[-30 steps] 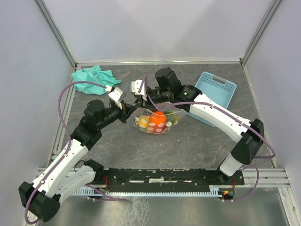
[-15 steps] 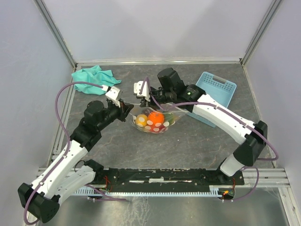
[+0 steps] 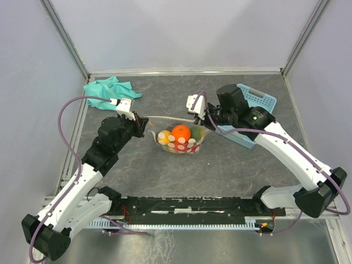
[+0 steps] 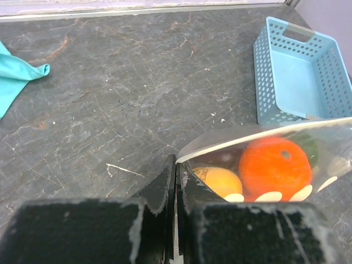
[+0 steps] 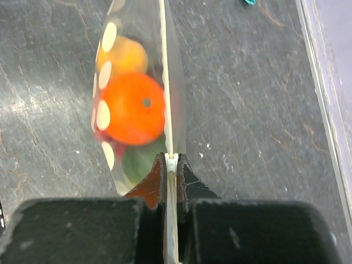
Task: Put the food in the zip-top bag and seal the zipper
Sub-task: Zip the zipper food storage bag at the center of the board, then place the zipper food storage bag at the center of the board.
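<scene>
The clear zip-top bag (image 3: 179, 142) with white dots hangs stretched between both grippers above the table's middle. Inside it lies the food: an orange fruit (image 3: 181, 132), a yellow one (image 4: 217, 181), a green one (image 5: 140, 159) and something red underneath. My left gripper (image 3: 145, 124) is shut on the bag's left corner (image 4: 184, 155). My right gripper (image 3: 205, 121) is shut on the zipper (image 5: 172, 161) at its small white slider, at the bag's right end. The whitish zip strip (image 5: 164, 82) runs straight away from the jaws and looks pressed together.
A light-blue perforated basket (image 3: 256, 108) sits at the back right, just behind the right wrist. A teal cloth (image 3: 108, 87) lies crumpled at the back left. Metal frame rails border the dark tabletop.
My right gripper closed and slid right along the zip strip from near the left corner to the right end. The bag pulled taut and the left gripper kept its hold.
</scene>
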`<state>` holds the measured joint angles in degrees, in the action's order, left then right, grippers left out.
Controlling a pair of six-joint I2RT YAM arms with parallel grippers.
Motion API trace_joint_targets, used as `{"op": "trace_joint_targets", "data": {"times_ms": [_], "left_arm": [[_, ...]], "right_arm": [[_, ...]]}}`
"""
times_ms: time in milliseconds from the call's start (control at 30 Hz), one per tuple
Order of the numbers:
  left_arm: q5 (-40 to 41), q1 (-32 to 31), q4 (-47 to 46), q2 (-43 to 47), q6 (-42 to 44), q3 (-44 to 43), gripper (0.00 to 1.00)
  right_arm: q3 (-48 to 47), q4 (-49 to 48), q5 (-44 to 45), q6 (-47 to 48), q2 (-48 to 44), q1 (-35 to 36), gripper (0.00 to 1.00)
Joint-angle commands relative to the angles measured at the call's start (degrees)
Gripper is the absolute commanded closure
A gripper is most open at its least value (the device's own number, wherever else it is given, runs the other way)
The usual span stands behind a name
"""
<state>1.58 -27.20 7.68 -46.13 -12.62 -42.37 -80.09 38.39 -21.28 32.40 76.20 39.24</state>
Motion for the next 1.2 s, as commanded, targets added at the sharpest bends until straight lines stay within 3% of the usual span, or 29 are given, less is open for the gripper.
{"op": "trace_joint_targets", "data": {"times_ms": [0,533,733,833,1000,1167], "left_arm": [[5.49,1.72,-0.86,-0.35,-4.33,0.20,0.97],[7.11,4.22,-1.28,0.20,-8.18,3.49,0.97],[6.48,4.27,-2.20,-1.84,-9.32,0.79,0.97],[8.07,4.26,-0.10,-4.10,-9.58,-4.43,0.83],[11.56,4.27,6.06,-7.57,-12.13,-13.97,0.43],[13.82,4.32,14.82,-9.62,-16.05,-20.91,0.25]], "right_arm": [[2.59,2.02,4.02,-1.13,-5.52,-1.95,0.98],[8.25,6.53,8.32,-0.50,-11.89,-6.70,0.98],[3.64,0.67,7.03,0.72,-7.65,-6.77,0.98],[-2.50,-2.36,9.82,1.15,-1.26,-6.85,0.98],[-13.70,-6.06,10.48,0.81,7.42,-6.88,0.98],[-15.67,-13.54,9.74,-1.87,9.97,-6.74,0.98]]}}
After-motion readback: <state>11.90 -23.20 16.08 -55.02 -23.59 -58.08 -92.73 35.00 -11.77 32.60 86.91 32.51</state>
